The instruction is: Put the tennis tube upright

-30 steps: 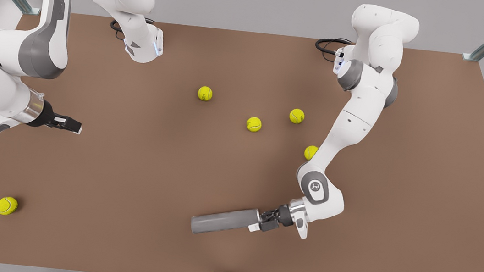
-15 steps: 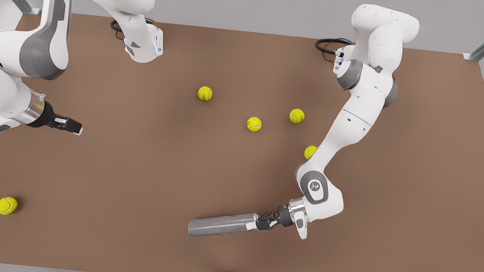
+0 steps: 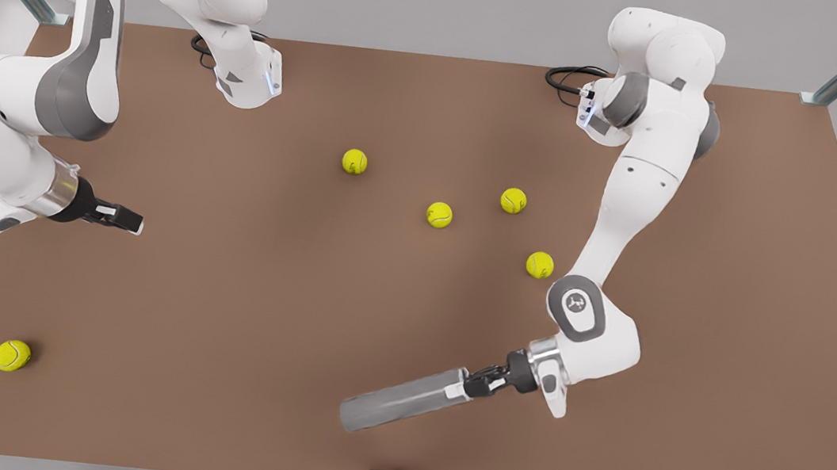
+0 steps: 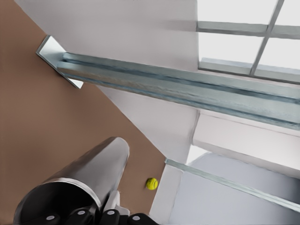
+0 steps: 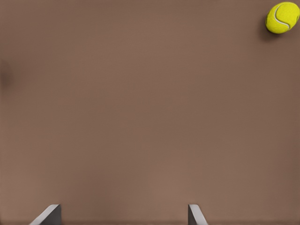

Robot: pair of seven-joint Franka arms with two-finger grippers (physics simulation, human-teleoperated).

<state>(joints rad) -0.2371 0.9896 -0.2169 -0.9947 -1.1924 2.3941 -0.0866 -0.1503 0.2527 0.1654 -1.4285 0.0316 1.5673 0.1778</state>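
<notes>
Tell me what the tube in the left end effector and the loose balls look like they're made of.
The tennis tube, held by the left end effector, looks like smooth brushed metal: grey with a soft sheen, though it could be plastic. The tennis balls look like matte yellow-green felt with pale seams. The right end effector waits, open.

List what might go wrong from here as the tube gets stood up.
1. The left claw holds the tennis tube at one end only, so the long free end could lever it and it may slip or twist in the grip.
2. The tube lies close to the near edge of the table; a wide swing could carry it past that edge.
3. Set down tilted, it would likely topple and roll.

The right claw waits, open, far off.
</notes>
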